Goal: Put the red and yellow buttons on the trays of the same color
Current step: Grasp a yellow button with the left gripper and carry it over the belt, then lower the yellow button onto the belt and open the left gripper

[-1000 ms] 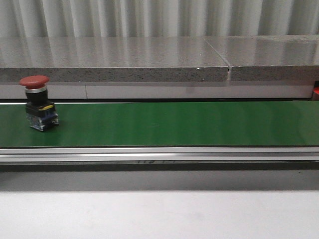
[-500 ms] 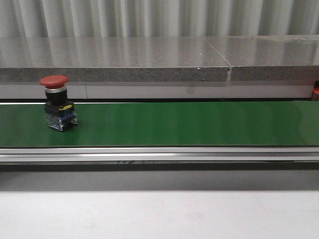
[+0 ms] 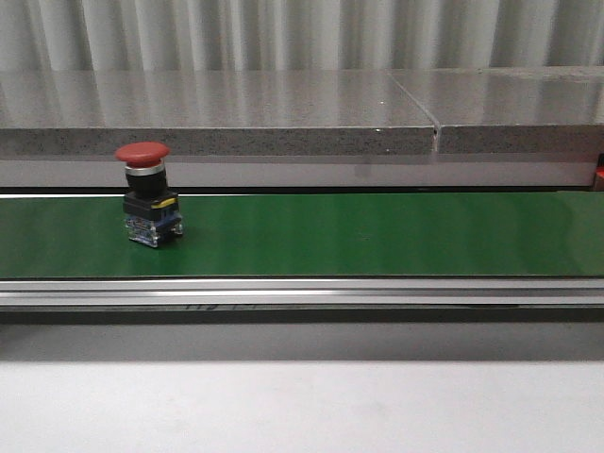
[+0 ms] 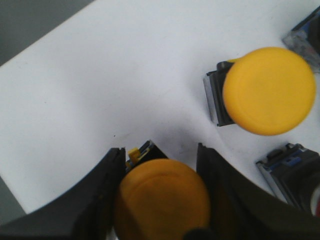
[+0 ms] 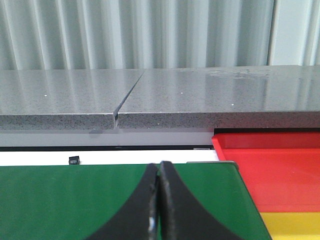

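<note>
The red button [image 3: 146, 193] stands upright on the green conveyor belt [image 3: 377, 234], toward its left end in the front view, red dome cap on top, black body and blue-and-yellow base block below. No arm shows in that view.

In the left wrist view, the left pincer [image 4: 162, 200] holds a yellow button [image 4: 162, 202] between its 2 black fingers [image 4: 92, 200], the jaws set narrow against the cap's sides. A second yellow button [image 4: 269, 91] lies just beside it on a white surface [image 4: 100, 90], cap facing the camera. Parts of 2 more switch bodies show at the frame edge, 1 dark block [image 4: 292, 172] and 1 clear block [image 4: 305, 35]; the lower one shows a bit of red cap, the upper one's cap colour cannot be told.

In the right wrist view, the right pincer [image 5: 159, 200] hangs over the belt with its fingers pressed together and nothing between them. Beyond the belt's end sit a red tray [image 5: 270, 165] and, nearer the camera, a yellow tray [image 5: 295, 225], touching edge to edge; what shows of both holds nothing.

Behind the belt runs a grey speckled stone ledge [image 3: 283, 113] with a seam, backed by pale corrugated wall panels [image 3: 283, 33]. An aluminium rail [image 3: 302, 293] edges the belt's near side, with the pale desk [image 3: 302, 406] in front. Only the wrist views show the yellow buttons and yellow tray; only the front view shows the red button on the belt.
</note>
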